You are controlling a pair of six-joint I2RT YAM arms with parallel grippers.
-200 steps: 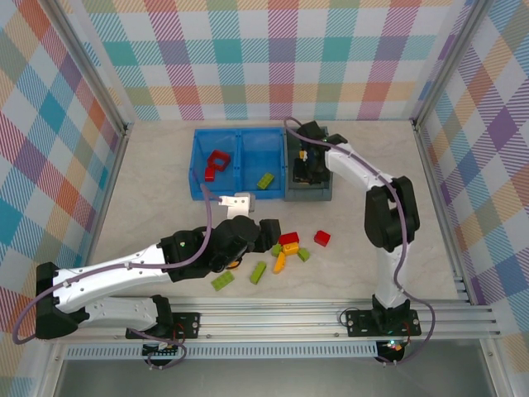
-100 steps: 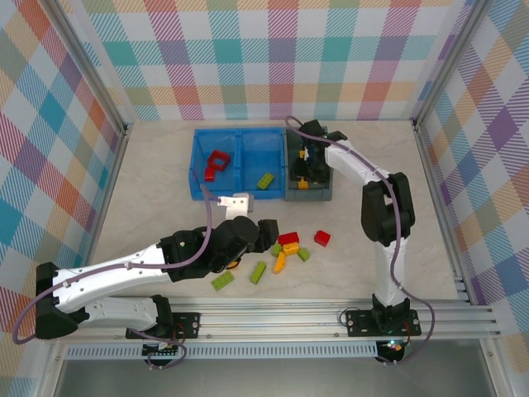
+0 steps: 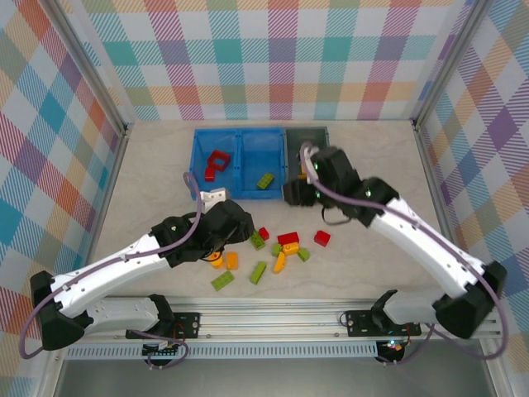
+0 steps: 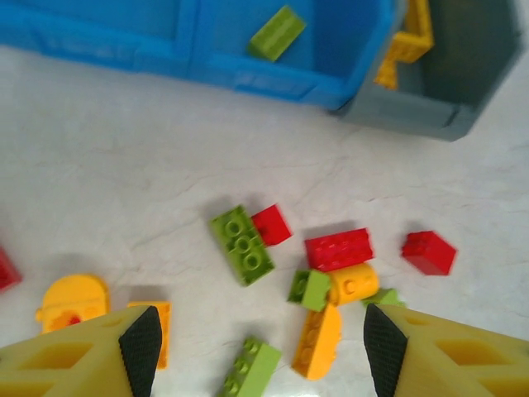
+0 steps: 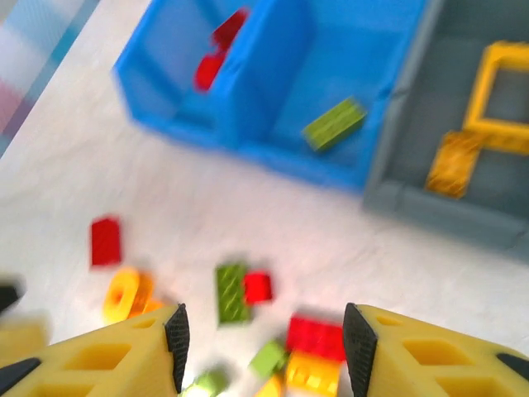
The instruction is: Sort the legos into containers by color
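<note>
Now: right gripper (image 5: 266, 347) withdrawn from grey bin (image 3: 310, 134), hangs above loose pile (image 3: 288, 241); jaws wide, empty. Yellow frame (image 5: 478, 91) and yellow brick (image 5: 450, 164) lie in that bin, so yellow sorting looks under way. Left gripper (image 4: 260, 347) shifted left; jaws wide, empty. Lime brick (image 4: 242, 245) on desk (image 3: 157, 165), hollow underside up, long axis slanting upper left to lower right in left wrist view, touching red brick (image 4: 272, 224).
</note>
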